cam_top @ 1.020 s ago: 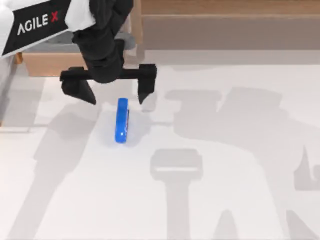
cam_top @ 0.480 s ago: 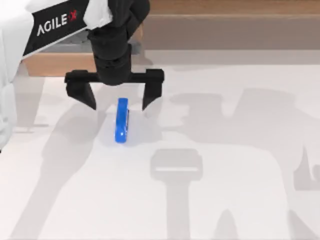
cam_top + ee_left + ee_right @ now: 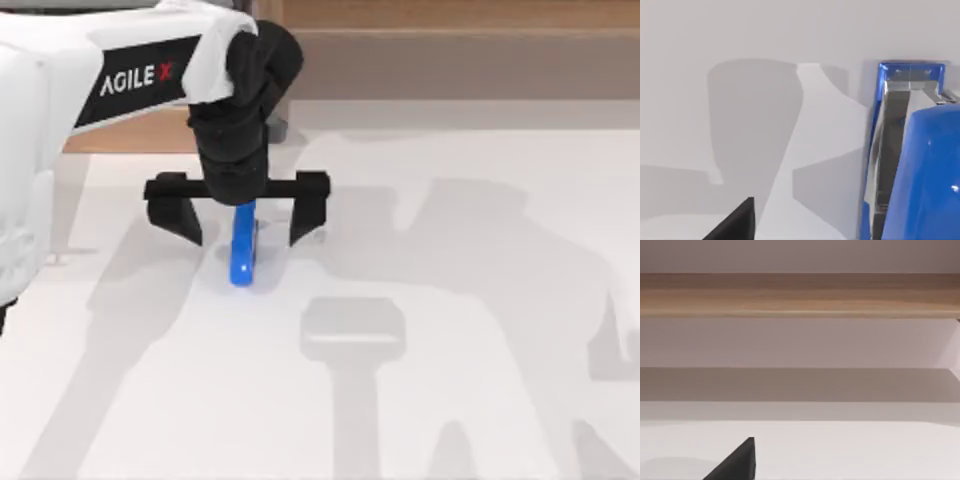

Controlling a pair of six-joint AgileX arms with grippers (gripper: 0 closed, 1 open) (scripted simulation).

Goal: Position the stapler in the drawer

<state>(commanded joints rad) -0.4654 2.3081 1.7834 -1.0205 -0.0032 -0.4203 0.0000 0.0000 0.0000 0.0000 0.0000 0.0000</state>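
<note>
The stapler [image 3: 243, 252] lies flat on the white table [image 3: 450, 400], left of centre in the top view, long axis running near-to-far, so roughly square to the line between the two fingers. Its far end is tucked under the left gripper [image 3: 240, 228]; the near rounded end pokes out toward the table's front edge. A dark strip runs down its right side, with a tiny white dot on top. The left gripper sits directly above it, fingers spread wide and released, one fingertip [image 3: 186, 224] to the stapler's left and the other to its right, both apart from it with clear gaps, nothing grasped. The left wrist view has the stapler [image 3: 920, 165] close up, blue body with a metal channel, off to one side of the frame, and a black finger tip [image 3: 735, 222] low in the picture. Judgement: the straddle looks about centred, so closing should pinch the narrow sides; height above the stapler can't be told. The drawer's tan front panel [image 3: 130, 130] is just behind the arm, near the stapler; a long brown shelf unit [image 3: 450, 40] runs along the back. Readable writing: "AGILE X" on the left arm's [image 3: 110, 70] black band. The right arm is parked; its finger tip [image 3: 737, 462] shows in its wrist view, facing the shelf, fingers' state cannot be told.
</note>
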